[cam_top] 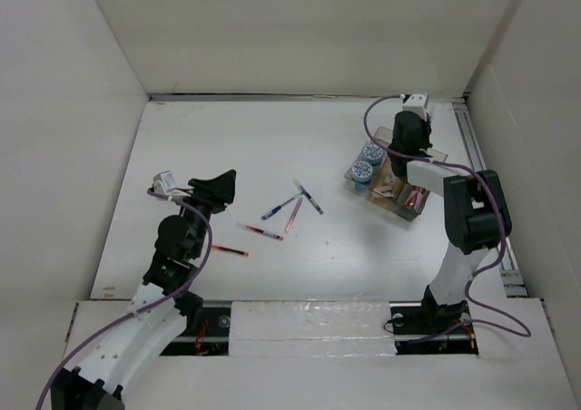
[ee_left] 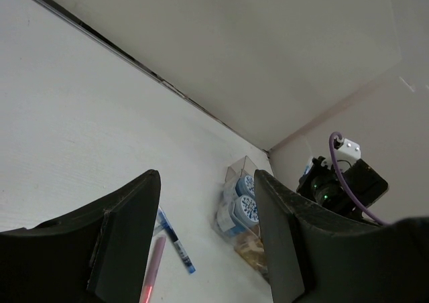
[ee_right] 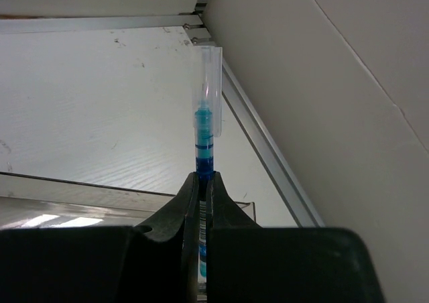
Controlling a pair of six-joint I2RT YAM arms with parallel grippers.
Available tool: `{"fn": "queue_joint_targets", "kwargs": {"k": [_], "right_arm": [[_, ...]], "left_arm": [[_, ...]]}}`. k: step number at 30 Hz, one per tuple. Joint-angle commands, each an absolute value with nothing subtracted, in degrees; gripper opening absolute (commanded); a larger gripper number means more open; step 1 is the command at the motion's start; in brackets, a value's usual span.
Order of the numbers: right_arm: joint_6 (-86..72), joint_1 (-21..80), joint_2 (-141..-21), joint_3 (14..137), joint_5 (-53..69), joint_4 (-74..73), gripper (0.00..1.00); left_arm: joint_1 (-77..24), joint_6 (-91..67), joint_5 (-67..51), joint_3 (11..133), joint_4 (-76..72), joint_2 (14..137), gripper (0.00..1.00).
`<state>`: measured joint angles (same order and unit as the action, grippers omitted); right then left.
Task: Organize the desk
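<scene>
From above, the white counter [cam_top: 236,138] spread beneath both arms. The left end effector [cam_top: 221,185] hung over its left half near loose pens [cam_top: 289,212], and the right end effector [cam_top: 410,142] stood above the clear tray [cam_top: 388,190] at far right. In the left wrist view, the fingers were spread with nothing between them and the counter lay below. In the right wrist view, the fingers pinched a blue pen [ee_right: 205,135] that jutted past their tips toward the counter's far-right corner
</scene>
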<state>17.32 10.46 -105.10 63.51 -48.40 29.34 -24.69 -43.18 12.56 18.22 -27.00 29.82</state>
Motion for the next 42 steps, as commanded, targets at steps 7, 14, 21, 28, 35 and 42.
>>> {"fn": "queue_joint_targets", "kwargs": {"k": [7, 14, 21, 28, 35, 42], "right_arm": [[16.80, 10.54, -107.22, 62.40, -52.12, 34.19, 0.00], [12.22, 11.07, -108.72, 61.00, -54.31, 32.87, 0.00], [9.58, 9.23, -108.90, 60.20, -54.15, 33.75, 0.00], [11.86, 9.76, -109.42, 62.75, -55.11, 35.86, 0.00], [12.31, 10.28, -112.24, 61.27, -56.52, 38.49, 0.00], [11.14, 12.04, -110.83, 58.37, -60.63, 42.41, 0.15]], "left_arm": [[-24.87, -42.01, 13.36, 17.75, -29.53, 29.27, 0.54], [-24.87, -42.19, 13.01, 17.84, -29.36, 29.09, 0.54], [-24.87, -42.01, 13.27, 17.93, -29.09, 29.09, 0.54], [-24.87, -42.01, 13.18, 17.84, -29.35, 29.35, 0.54], [-24.87, -41.92, 13.54, 17.93, -29.09, 29.36, 0.54], [-24.87, -42.01, 13.18, 17.93, -29.27, 29.27, 0.54]]}}
